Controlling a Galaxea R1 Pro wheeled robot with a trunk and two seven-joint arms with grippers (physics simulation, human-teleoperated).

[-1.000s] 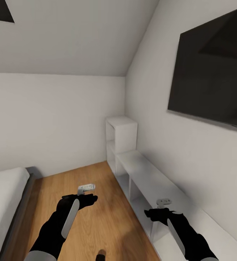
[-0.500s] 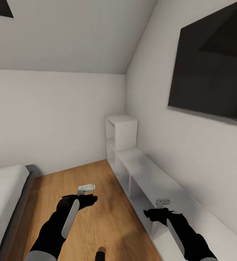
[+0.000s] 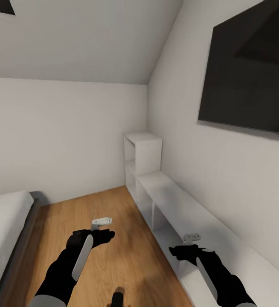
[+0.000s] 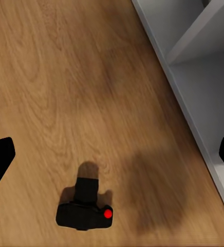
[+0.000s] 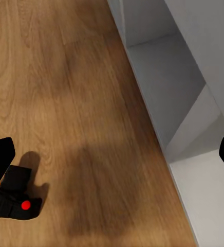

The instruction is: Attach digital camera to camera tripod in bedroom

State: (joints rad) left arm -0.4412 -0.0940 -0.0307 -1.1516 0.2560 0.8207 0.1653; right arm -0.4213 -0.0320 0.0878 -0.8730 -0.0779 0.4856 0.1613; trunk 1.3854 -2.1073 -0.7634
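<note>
— How were the fingers set?

— Both the left gripper [image 4: 112,152] and the right gripper [image 5: 112,154] were spread wide and held nothing.

— And the digital camera [image 4: 85,210]?

— It lay on the wood floor [image 3: 114,213], beside the low white shelf [image 3: 178,209], under both wrists.

— How would it handle?

— Probably small, rigid and light, with smooth casing. I'd pinch the boxy body across its flat sides, sparing the stubby lens [image 4: 87,188] and red button [image 4: 108,213].

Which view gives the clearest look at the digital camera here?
The left wrist view: the whole digital camera lies on the wood floor, lens and red button visible. The right wrist view shows it partly behind a fingertip. The head view catches only a dark sliver at the picture's bottom edge.
</note>
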